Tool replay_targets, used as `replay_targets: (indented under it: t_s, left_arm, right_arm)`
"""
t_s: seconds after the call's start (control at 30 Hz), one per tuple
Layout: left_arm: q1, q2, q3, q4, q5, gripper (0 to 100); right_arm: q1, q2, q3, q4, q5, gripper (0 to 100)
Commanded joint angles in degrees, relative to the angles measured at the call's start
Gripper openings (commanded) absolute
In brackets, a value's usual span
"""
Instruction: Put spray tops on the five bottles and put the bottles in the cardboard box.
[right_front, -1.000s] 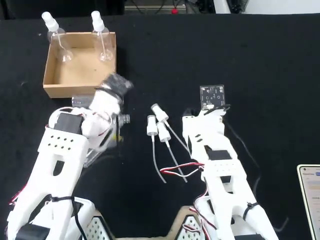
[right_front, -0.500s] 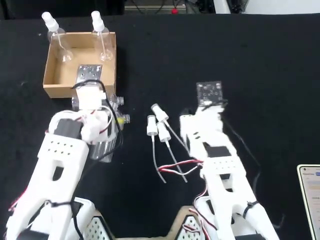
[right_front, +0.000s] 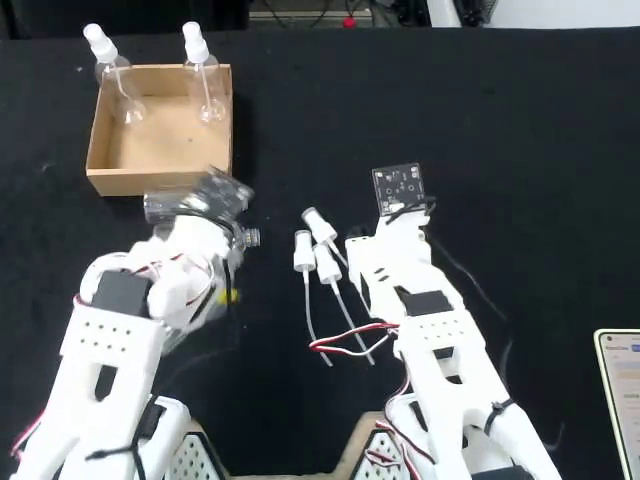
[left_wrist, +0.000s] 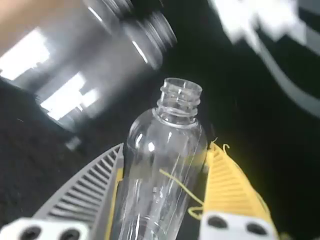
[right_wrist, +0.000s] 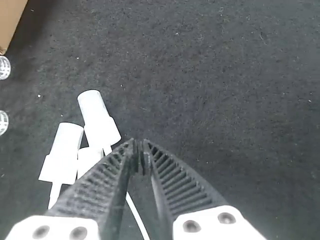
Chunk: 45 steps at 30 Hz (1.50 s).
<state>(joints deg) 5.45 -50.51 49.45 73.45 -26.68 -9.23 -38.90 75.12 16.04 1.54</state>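
My left gripper (left_wrist: 165, 150) is shut on a clear uncapped bottle (left_wrist: 167, 135), its grey and yellow fingers on either side of the body. In the high view this left gripper (right_front: 222, 262) sits just in front of the cardboard box (right_front: 100, 160). Two more uncapped bottles (right_front: 165, 205) lie beside it. Two capped bottles (right_front: 200, 70) lean on the box's far wall. Three spray tops (right_front: 318, 245) lie mid-table. My right gripper (right_wrist: 137, 147) is shut and empty, its tips right beside the spray tops (right_wrist: 97, 117).
A phone-like device (right_front: 620, 390) lies at the table's right front edge. The black cloth is bare to the right of the right arm and behind the spray tops. A box corner (right_wrist: 10, 15) and two bottle mouths (right_wrist: 4, 67) edge the right wrist view.
The left wrist has twisted while keeping hold of the bottle near the box. The right arm has shifted left, bringing its shut fingers up to the spray tops.
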Motion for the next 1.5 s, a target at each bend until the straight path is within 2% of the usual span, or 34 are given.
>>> replay_targets:
  t_s: [0.0, 0.13, 0.27, 0.43, 0.7, 0.83, 1.1, 1.33, 1.47]
  left_arm:
    - [-0.3, 9.7, -4.7, 6.9, -9.2, 17]
    - [-0.1, 17.5, -4.4, 5.9, -12.0, 17]
    - [-0.6, 18.9, -4.8, 3.9, -12.5, 18]
    - [-0.6, 19.5, -4.4, 3.8, -14.3, 34]
    - [-0.7, 19.5, -4.3, 4.1, -28.8, 31]
    - [0.0, 19.1, -3.6, 4.0, -32.8, 31]
    - [5.5, 19.0, 0.5, 3.3, -31.7, 31]
    - [6.2, 19.0, 6.6, -10.2, -25.8, 31]
    - [6.2, 19.0, 9.3, -14.1, -24.6, 31]
  right_arm:
    - [1.1, 0.0, -3.5, 0.4, 0.2, 1.2]
    - [1.2, 0.0, -3.3, 0.4, 0.3, 1.2]
    - [1.2, 0.0, -3.3, 0.4, 0.4, 1.2]
    - [1.2, 0.0, -3.3, 0.4, 0.4, 1.2]
    - [1.2, 0.0, -3.3, 0.4, 0.4, 1.2]
    - [1.2, 0.0, -3.3, 0.4, 0.4, 1.2]
    - [1.2, 0.0, -3.3, 0.4, 0.4, 1.2]
    - [1.2, 0.0, -3.3, 0.4, 0.4, 1.2]
    - [1.2, 0.0, -3.3, 0.4, 0.4, 1.2]
